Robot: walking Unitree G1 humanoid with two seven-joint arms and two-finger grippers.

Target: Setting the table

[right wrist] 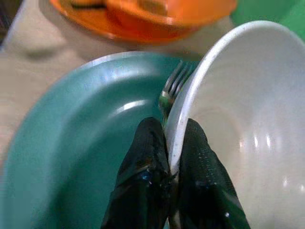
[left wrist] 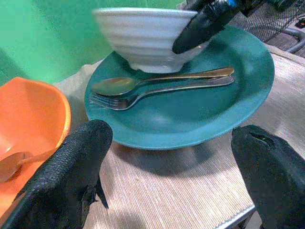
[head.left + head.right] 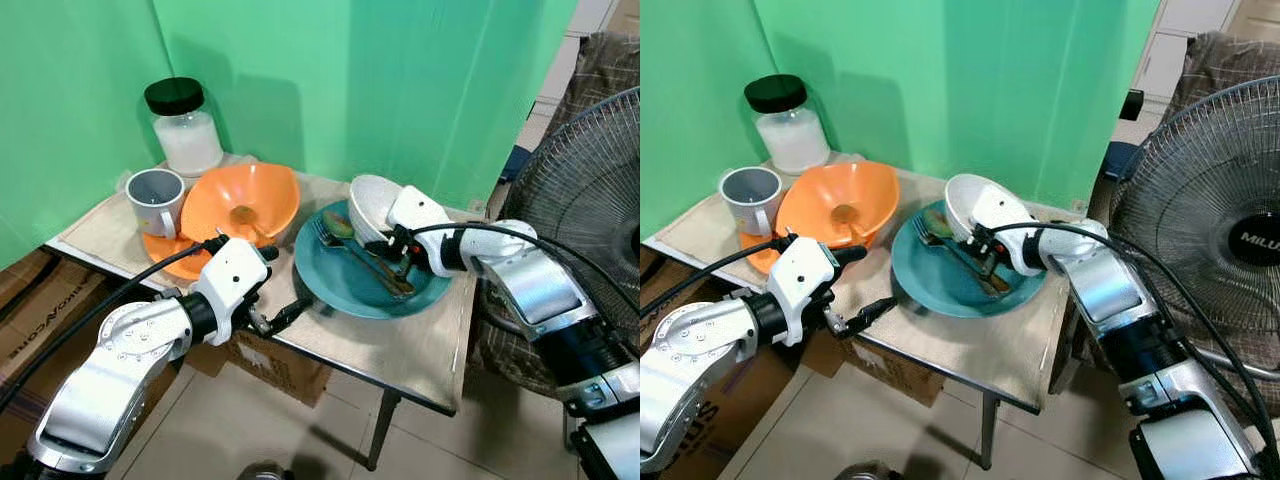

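While the white bowl (image 1: 248, 109) was pinched at its rim by the right hand (image 1: 174, 157), tilted at the teal plate's (image 3: 345, 290) twelve o'clock, the left hand (image 2: 176, 176) was held wide open and empty; a lift clear of the fork (image 2: 119, 99) seemed due next.

Two bowls: orange (image 3: 240, 203), white (image 3: 372, 205); two plates: teal (image 3: 345, 281), orange (image 3: 166, 257); one mug (image 3: 156, 199); one jar (image 3: 184, 127).

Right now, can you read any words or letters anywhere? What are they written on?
"MILU" in white letters on the dark hub of the fan; the picture's edge cuts the word off.
Black letters, perhaps "SU", on the cardboard box under the table; sideways and partly hidden, not surely readable.
The jar, mug, bowls and plate carry no text.
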